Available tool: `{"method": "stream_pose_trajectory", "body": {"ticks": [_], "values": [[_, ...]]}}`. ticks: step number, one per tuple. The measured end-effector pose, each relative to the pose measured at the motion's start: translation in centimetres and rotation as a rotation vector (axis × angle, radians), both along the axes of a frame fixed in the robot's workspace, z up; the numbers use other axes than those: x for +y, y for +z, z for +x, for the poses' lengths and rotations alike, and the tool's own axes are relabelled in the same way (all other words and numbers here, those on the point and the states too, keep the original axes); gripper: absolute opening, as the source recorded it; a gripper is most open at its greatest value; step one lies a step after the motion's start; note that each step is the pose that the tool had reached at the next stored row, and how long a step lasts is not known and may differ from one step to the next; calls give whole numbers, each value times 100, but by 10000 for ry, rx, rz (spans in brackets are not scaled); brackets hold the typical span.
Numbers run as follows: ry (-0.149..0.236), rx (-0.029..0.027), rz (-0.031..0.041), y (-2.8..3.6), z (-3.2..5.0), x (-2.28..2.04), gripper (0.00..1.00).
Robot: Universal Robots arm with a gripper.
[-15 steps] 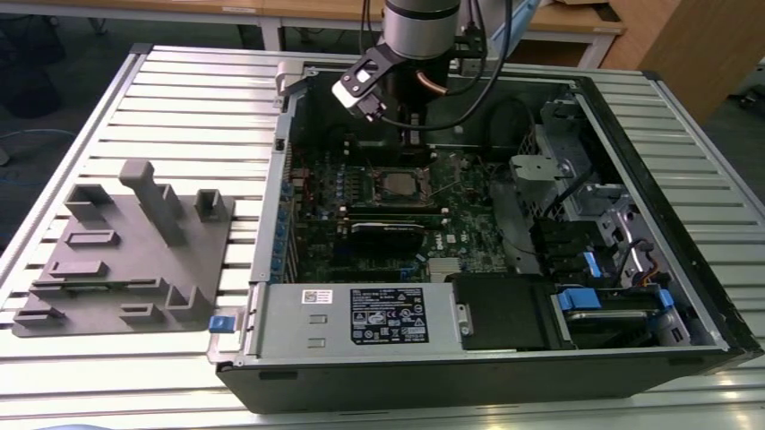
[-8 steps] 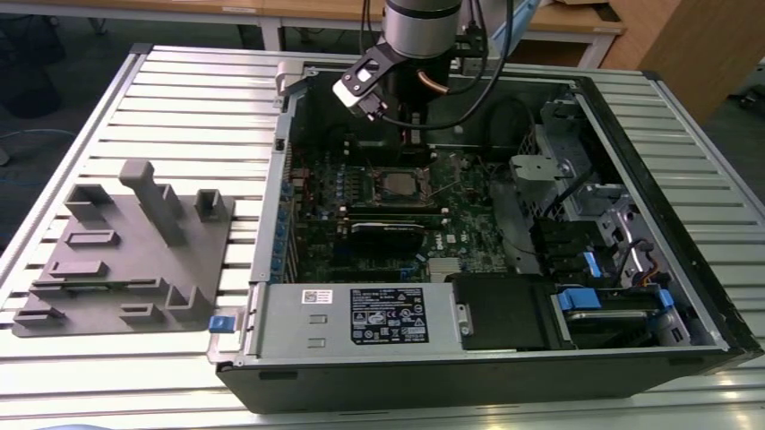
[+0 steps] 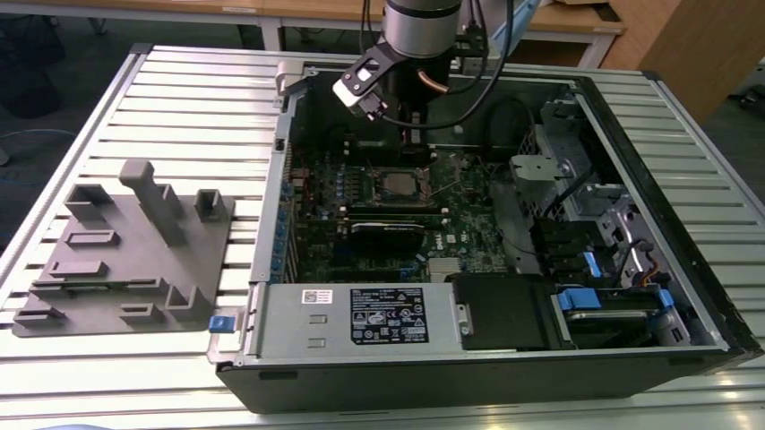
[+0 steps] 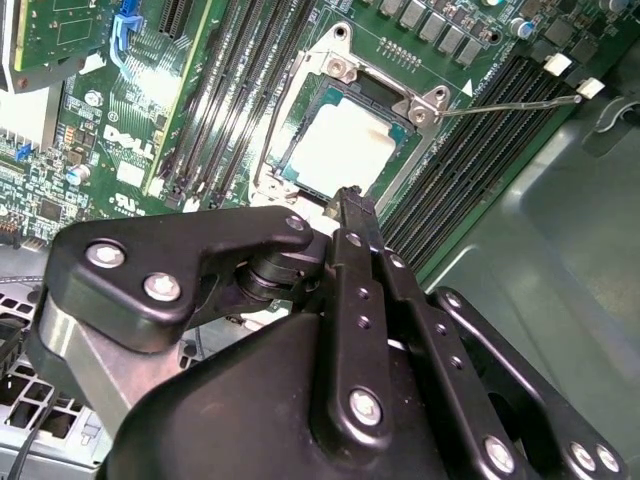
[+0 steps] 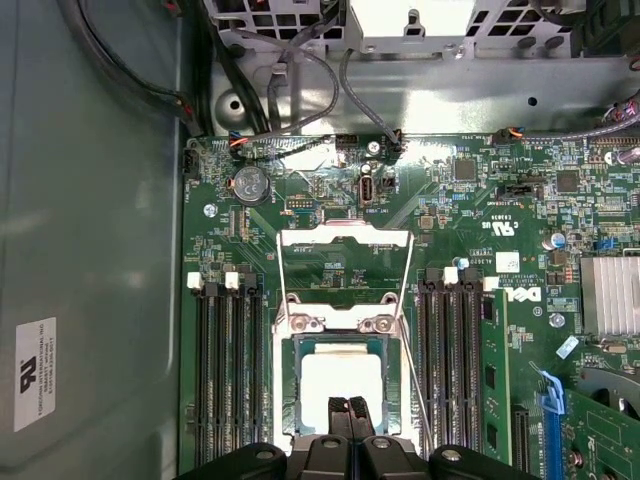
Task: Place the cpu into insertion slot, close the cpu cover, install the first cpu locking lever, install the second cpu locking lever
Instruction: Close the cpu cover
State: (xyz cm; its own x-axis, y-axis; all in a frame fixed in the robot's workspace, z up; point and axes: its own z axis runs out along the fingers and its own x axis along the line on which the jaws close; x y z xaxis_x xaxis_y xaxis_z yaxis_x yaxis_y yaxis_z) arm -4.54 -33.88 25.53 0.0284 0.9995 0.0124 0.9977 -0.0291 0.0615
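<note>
1. The cpu lies flat in the insertion slot on the green board. Its silvery top is bare and bright in both wrist views.
2. The gripper hangs over the edge of the cpu nearest the wrist. Its two fingers are pressed together with only a hairline gap, and nothing sits between them. I cannot tell whether the tips touch the chip.
3. The cpu cover is not down on the chip. In the first wrist view its thin frame shows beyond the slot's far edge, with board visible through its window.
4. A thin locking lever sticks out from a corner of the slot, across the black memory slots.
5. In the exterior view the arm reaches into the open computer case, which lies on a slatted table. A grey tray sits beside the case, on the exterior view's left.
</note>
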Motion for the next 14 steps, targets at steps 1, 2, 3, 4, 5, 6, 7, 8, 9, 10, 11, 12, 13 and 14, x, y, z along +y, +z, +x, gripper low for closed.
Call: {"method": "stream_pose_trajectory", "body": {"ticks": [1, 2, 3, 4, 5, 6, 7, 8, 9, 10, 11, 12, 13, 14], "values": [[0, 1, 6, 3, 0, 0, 11], [1, -1, 17, 4, 1, 1, 11], [0, -2, 23, 5, 1, 1, 11], [0, -1, 26, 9, 0, 0, 11], [1, 0, 32, 13, 0, 0, 11], [1, -2, 39, 13, 1, 1, 11], [1, -2, 40, 13, 1, 1, 11], [0, -2, 41, 13, 1, 1, 11], [1, -1, 42, 13, 1, 1, 11], [1, -1, 44, 13, 1, 1, 11], [0, -1, 44, 14, 1, 1, 11], [2, -1, 44, 14, 2, 0, 11], [3, -1, 44, 14, 5, 0, 11], [2, -1, 45, 14, 7, 0, 11]]}}
